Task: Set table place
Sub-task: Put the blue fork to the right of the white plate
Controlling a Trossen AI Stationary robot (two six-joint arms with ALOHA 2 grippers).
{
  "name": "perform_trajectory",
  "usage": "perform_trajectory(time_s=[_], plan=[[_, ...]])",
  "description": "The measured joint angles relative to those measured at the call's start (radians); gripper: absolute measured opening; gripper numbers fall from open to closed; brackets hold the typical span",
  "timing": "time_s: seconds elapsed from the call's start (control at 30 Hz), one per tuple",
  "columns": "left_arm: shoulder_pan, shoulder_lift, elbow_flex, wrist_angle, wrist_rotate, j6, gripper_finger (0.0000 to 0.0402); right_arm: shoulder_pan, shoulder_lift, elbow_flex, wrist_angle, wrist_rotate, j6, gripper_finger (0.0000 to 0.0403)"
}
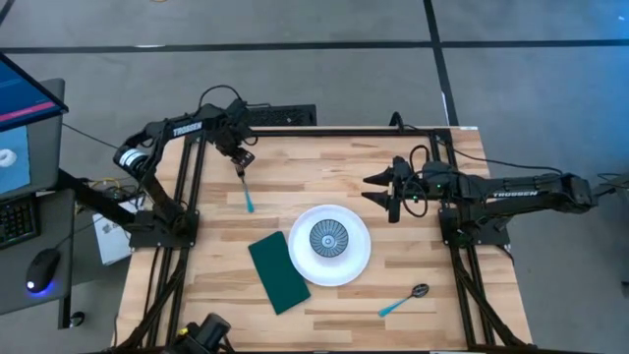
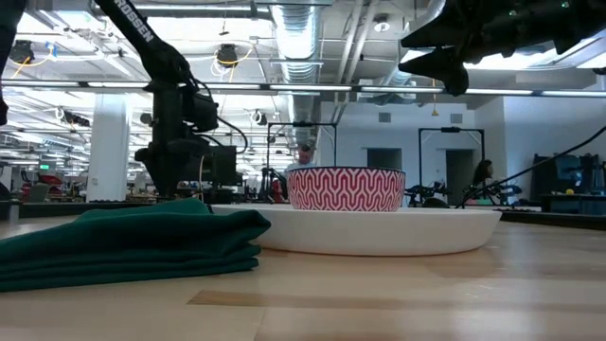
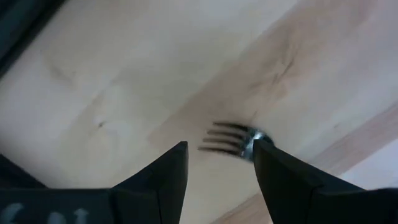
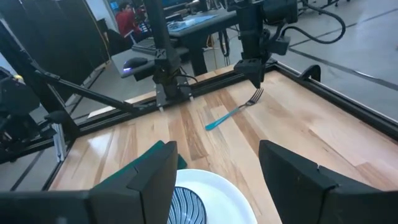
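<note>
A blue-handled fork (image 1: 246,189) lies flat on the wooden tabletop (image 1: 295,162) at the far left, tines toward the far edge. My left gripper (image 1: 239,159) hangs open just above the fork's tines (image 3: 225,139), which show between its fingers. It also shows in the right wrist view (image 4: 252,79), with the fork (image 4: 233,112) below it. A white plate (image 1: 354,265) holds a patterned bowl (image 1: 328,239) at the table's middle. A dark green napkin (image 1: 279,272) lies left of the plate. A blue-handled spoon (image 1: 405,300) lies near the front right. My right gripper (image 1: 378,192) is open and empty, above the table right of the plate.
The black metal frame (image 1: 187,187) runs along the table's sides, with the arm bases on it. A keyboard, a mouse (image 1: 39,270) and a screen stand off the table to the left. A person (image 4: 127,18) sits in the room beyond the table.
</note>
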Motion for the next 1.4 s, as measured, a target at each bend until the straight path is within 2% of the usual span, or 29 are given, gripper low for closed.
perform_trajectory(time_s=[0.13,0.27,0.73,1.13,1.4], plan=[[0.000,0.000,0.000,-0.020,0.009,0.022,0.0171,0.000,0.000,0.000,0.000,0.000,0.006,0.0249],[0.000,0.000,0.000,0.007,-0.034,0.021,0.0171,0.000,0.000,0.000,-0.009,0.000,0.006,0.0249],[-0.002,0.000,-0.001,0.035,-0.001,0.002,0.0171,0.000,0.000,0.000,-0.048,-0.001,0.007,0.0249],[-0.007,0.119,-0.002,0.041,0.029,0.006,0.0170,0.000,0.000,0.000,-0.061,-0.001,0.007,0.0249],[-0.003,0.122,-0.002,-0.015,0.041,0.034,0.0132,0.000,0.000,0.000,-0.071,-0.001,0.007,0.0249]])
